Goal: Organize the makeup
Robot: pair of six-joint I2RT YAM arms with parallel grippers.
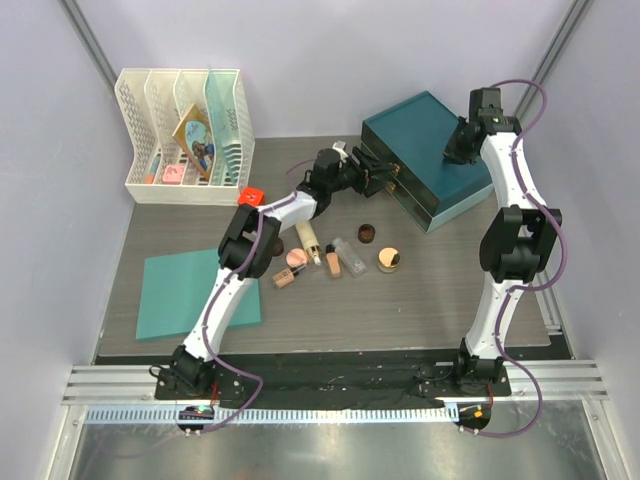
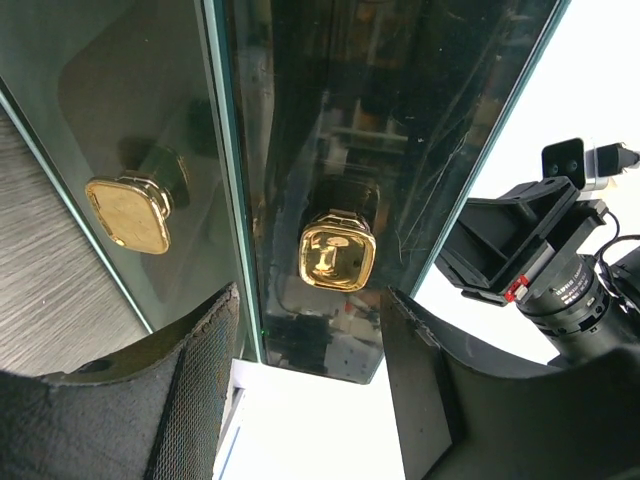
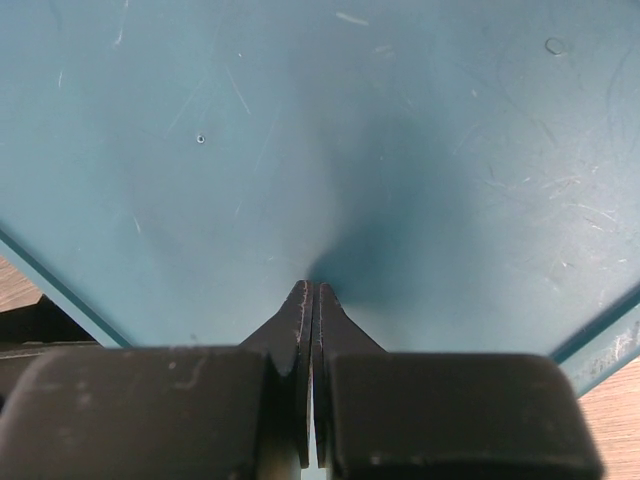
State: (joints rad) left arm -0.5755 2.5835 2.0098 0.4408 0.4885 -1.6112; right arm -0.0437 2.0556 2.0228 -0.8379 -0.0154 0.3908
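Straddling the gold knob [image 2: 338,255], my left fingers [image 2: 190,395] were spread wide, holding nothing; my right fingers [image 3: 298,335], pressed together, met the box [image 3: 300,130] top.

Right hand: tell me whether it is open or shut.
Shut. On the right hand, the fingers meet with no gap, tips against the teal box top.

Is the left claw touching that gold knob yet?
Apart. Left wrist view: the gold knob sits between the fingers of the open left gripper, with dark drawer front showing either side.
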